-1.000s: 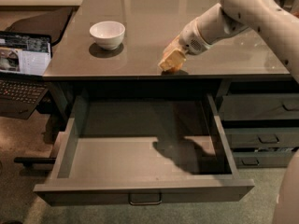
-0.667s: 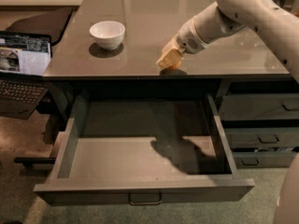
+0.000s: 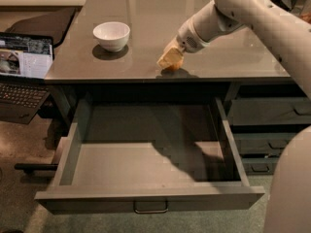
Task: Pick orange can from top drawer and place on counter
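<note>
My gripper (image 3: 170,60) is low over the counter (image 3: 155,8), close to its front edge and right of centre. Its tan fingers (image 3: 167,58) are closed around the orange can (image 3: 173,68), of which only a small orange part shows beneath them. The can is at or just above the counter surface; I cannot tell whether it touches. The top drawer (image 3: 146,196) is pulled wide open below, and its grey inside holds nothing. Its metal pull handle (image 3: 150,208) is at front centre.
A white bowl (image 3: 111,35) stands on the counter to the left of the gripper. An open laptop (image 3: 24,62) sits at the far left, below counter height. Narrower dark drawers (image 3: 272,111) are stacked at the right. My arm reaches in from the upper right.
The gripper with the orange can has shifted slightly left along the counter's front edge. The drawer and bowl have not moved.
</note>
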`<move>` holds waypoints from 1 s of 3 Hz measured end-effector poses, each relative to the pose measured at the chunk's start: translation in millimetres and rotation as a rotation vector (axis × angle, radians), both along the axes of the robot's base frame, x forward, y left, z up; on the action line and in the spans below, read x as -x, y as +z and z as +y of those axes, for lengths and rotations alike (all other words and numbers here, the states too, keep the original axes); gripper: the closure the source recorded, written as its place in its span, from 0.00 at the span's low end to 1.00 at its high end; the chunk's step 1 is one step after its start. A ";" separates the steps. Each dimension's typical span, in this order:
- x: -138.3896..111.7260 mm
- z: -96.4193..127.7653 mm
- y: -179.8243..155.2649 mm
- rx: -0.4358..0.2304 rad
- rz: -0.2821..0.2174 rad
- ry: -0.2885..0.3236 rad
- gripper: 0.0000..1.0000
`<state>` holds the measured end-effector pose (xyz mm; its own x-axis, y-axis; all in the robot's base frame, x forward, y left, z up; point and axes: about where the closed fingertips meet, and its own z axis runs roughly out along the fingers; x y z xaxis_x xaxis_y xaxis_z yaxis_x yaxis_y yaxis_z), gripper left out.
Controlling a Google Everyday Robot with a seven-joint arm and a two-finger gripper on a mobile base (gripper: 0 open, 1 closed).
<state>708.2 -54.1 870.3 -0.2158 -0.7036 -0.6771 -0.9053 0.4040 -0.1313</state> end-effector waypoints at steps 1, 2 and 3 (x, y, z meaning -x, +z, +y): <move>-7.3 0.0 -2.9 0.000 0.011 -0.021 0.81; -11.3 0.5 -6.4 0.002 0.023 -0.026 0.58; -12.2 1.0 -8.6 0.003 0.029 -0.024 0.35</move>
